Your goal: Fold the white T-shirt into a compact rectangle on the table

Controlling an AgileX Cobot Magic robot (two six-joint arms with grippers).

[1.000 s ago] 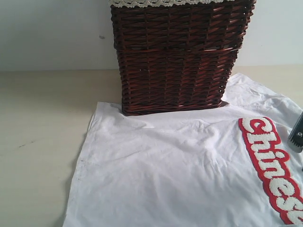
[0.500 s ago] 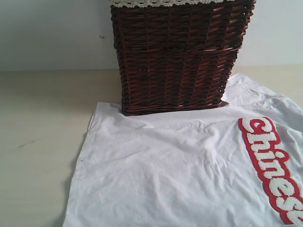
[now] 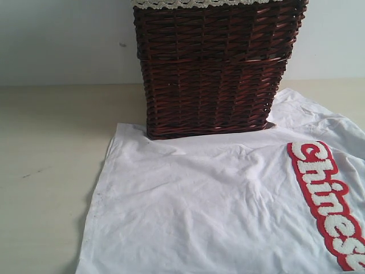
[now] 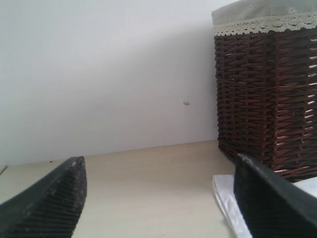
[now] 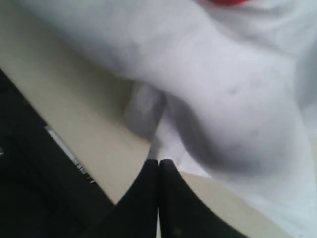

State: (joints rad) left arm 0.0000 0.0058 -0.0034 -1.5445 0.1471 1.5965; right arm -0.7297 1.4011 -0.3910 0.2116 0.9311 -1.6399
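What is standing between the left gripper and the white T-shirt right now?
Nothing visible. Only bare table separates the open left gripper from the white T-shirt; the wicker basket stands farther back, at its far edge.

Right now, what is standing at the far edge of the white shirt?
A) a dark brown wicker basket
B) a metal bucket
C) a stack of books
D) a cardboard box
A: a dark brown wicker basket, topped with cream lace trim, stands on the table at the far edge of the white T-shirt.
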